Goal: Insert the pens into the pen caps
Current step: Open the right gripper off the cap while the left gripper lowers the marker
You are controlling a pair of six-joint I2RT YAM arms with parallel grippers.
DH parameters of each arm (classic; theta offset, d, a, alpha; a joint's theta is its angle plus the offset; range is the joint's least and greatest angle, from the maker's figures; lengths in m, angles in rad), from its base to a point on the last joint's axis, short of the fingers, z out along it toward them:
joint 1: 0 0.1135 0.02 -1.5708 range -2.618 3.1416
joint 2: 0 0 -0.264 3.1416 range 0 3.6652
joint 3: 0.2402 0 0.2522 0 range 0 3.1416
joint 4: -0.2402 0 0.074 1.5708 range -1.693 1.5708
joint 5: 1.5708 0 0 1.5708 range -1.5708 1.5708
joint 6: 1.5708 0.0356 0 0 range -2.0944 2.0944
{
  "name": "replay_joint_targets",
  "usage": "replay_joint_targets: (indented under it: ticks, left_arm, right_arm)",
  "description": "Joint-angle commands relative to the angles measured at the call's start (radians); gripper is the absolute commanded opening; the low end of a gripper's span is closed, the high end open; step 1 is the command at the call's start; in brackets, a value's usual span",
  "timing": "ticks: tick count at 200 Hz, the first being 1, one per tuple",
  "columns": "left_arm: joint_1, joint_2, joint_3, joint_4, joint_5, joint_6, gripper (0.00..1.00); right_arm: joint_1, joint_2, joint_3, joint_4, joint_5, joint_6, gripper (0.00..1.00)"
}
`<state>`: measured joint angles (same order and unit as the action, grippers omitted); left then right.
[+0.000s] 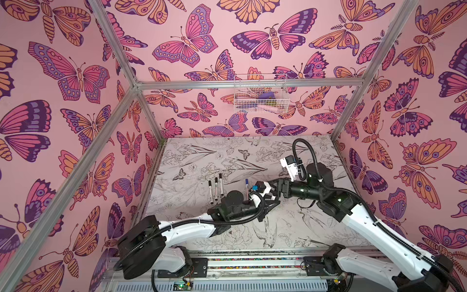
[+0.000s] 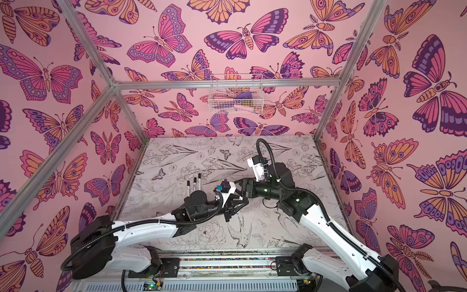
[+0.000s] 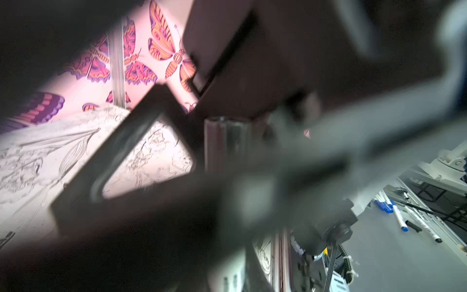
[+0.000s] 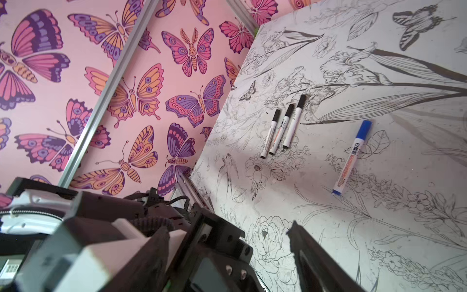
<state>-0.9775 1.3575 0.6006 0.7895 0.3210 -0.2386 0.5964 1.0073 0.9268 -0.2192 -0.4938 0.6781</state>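
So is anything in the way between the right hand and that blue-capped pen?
Nothing lies on the table between them: the right wrist view shows it bare from the open right hand to the blue-capped pen. In a top view, though, the left arm's wrist camera crowds that gap.

The pink walls [image 1: 177, 38] have big butterflies. A white wire basket [image 1: 236, 88] hangs on the back one. Shiny bars [image 1: 192, 85] run along the corners. The table [image 1: 316, 227] has drawn flowers and birds.
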Motion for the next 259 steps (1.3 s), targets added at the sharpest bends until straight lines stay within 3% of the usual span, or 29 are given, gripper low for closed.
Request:
replay_joint_targets:
  ticks: [1, 26, 52, 67, 80, 104, 139, 174, 204, 219, 235, 249, 259]
  left_arm:
    - [0.038, 0.022, -0.063, 0.135, -0.016, -0.072, 0.00]
    - [0.083, 0.012, -0.122, 0.163, -0.068, -0.119, 0.00]
    - [0.187, -0.022, -0.200, 0.148, -0.207, -0.223, 0.00]
    - [0.241, -0.045, -0.200, 0.006, -0.290, -0.239, 0.00]
    - [0.263, -0.042, -0.158, -0.167, -0.325, -0.184, 0.00]
    - [0.280, 0.042, -0.048, -0.404, -0.392, -0.117, 0.00]
    - [0.316, 0.180, 0.027, -0.467, -0.430, -0.121, 0.00]
    - [0.364, 0.310, 0.101, -0.548, -0.461, -0.228, 0.00]
    - [0.365, 0.360, 0.125, -0.570, -0.460, -0.267, 0.14]
    - [0.364, 0.365, 0.125, -0.572, -0.458, -0.275, 0.43]
    - [0.364, 0.353, 0.122, -0.578, -0.468, -0.275, 0.62]
    - [0.366, 0.326, 0.119, -0.582, -0.477, -0.270, 0.70]
    - [0.367, 0.295, 0.115, -0.585, -0.483, -0.264, 0.86]
  right_arm:
    - [-0.021, -0.044, 0.022, 0.014, 0.024, 0.008, 0.77]
    - [-0.042, -0.081, 0.000, 0.002, 0.067, 0.014, 0.77]
    - [-0.090, -0.114, -0.044, -0.013, 0.096, 0.046, 0.76]
    - [-0.104, -0.118, -0.062, -0.036, 0.112, 0.048, 0.76]
    - [-0.104, -0.116, -0.071, -0.058, 0.124, 0.043, 0.75]
    - [-0.105, -0.106, -0.078, -0.076, 0.118, 0.037, 0.74]
    - [-0.105, -0.103, -0.074, -0.099, 0.128, 0.025, 0.73]
    - [-0.104, -0.130, -0.085, -0.139, 0.163, 0.003, 0.73]
    - [-0.106, -0.155, -0.091, -0.174, 0.188, -0.019, 0.73]
    - [-0.106, -0.155, -0.089, -0.188, 0.186, -0.030, 0.72]
    - [-0.107, -0.154, -0.088, -0.198, 0.187, -0.038, 0.72]
    - [-0.108, -0.154, -0.089, -0.201, 0.191, -0.041, 0.72]
    - [-0.110, -0.156, -0.091, -0.201, 0.194, -0.047, 0.72]
